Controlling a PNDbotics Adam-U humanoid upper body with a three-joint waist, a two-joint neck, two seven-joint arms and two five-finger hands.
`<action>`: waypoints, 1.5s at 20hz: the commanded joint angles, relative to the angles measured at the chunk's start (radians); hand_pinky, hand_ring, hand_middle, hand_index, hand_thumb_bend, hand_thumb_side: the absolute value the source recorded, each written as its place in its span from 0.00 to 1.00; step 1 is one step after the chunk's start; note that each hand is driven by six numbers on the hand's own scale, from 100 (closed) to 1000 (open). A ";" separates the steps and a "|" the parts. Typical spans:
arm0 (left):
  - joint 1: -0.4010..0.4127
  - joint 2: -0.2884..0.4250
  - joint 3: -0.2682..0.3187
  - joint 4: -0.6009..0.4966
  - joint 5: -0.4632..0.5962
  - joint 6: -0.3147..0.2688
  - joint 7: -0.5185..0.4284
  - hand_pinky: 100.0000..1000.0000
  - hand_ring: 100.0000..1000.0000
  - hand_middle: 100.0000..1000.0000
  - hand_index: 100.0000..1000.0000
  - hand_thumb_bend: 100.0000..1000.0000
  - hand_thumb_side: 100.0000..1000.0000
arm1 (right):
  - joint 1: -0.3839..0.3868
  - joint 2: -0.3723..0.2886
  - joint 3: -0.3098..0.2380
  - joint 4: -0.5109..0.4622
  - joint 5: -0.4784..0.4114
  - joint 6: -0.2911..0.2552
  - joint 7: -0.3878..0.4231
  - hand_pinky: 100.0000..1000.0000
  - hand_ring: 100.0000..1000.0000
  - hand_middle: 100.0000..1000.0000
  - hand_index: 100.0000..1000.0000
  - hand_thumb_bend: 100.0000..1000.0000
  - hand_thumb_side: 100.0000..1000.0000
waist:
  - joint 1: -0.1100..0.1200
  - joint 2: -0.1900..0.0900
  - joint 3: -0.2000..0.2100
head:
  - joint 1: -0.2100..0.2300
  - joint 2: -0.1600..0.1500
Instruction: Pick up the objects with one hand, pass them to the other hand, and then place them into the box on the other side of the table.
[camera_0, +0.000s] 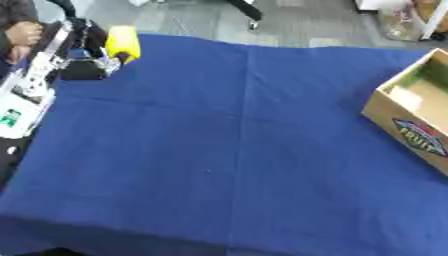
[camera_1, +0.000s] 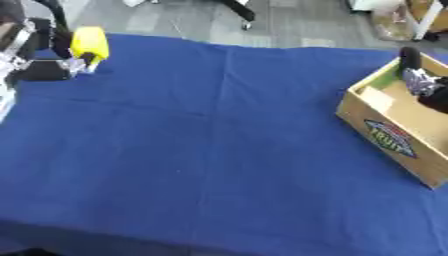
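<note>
While the table lies bare between them, your two hands sit at opposite edges, so read the lines below before you move.

Step in hand: the pick-up looks done, judging by the yellow object (camera_0: 122, 42) raised at the far left corner of the blue tablecloth (camera_0: 227, 150); the hand-over has not begun.

Left hand (camera_0: 87, 57): its fingers appear curled round the lower end of the yellow object, holding it upright above the cloth; the blur keeps you from seeing the exact grip.

Right hand (camera_1: 422, 82): it shows only in the right eye view, over the wooden box (camera_1: 394, 135) at the right edge; you cannot tell how its fingers stand.

Task's thing: the yellow object is in the left hand, well apart from the box.

Next move calls for: bringing both hands toward the middle of the cloth, presenting the free upper end of the yellow object so your right hand can close on it before the left lets go.

Risk: releasing early would drop it on the cloth.
</note>
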 joint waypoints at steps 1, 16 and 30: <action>-0.030 -0.038 -0.005 -0.069 0.053 -0.049 -0.001 0.45 0.37 0.38 0.46 0.34 0.01 | -0.026 -0.008 0.010 -0.067 -0.033 -0.009 0.024 0.90 0.91 0.95 1.00 0.00 0.00 | -0.013 -0.029 -0.002 | -0.008 0.005; -0.037 -0.059 -0.094 -0.163 0.141 -0.052 -0.104 0.46 0.37 0.38 0.46 0.35 0.02 | -0.209 -0.026 0.193 -0.112 -0.165 -0.177 0.277 0.85 0.83 0.82 0.94 0.00 0.19 | -0.015 -0.023 0.008 | -0.030 0.005; -0.063 -0.073 -0.183 -0.138 0.198 -0.019 -0.170 0.47 0.38 0.39 0.47 0.38 0.00 | -0.300 -0.020 0.271 -0.112 -0.183 -0.186 0.440 0.84 0.83 0.82 0.95 0.00 0.28 | -0.015 -0.012 0.014 | -0.028 0.005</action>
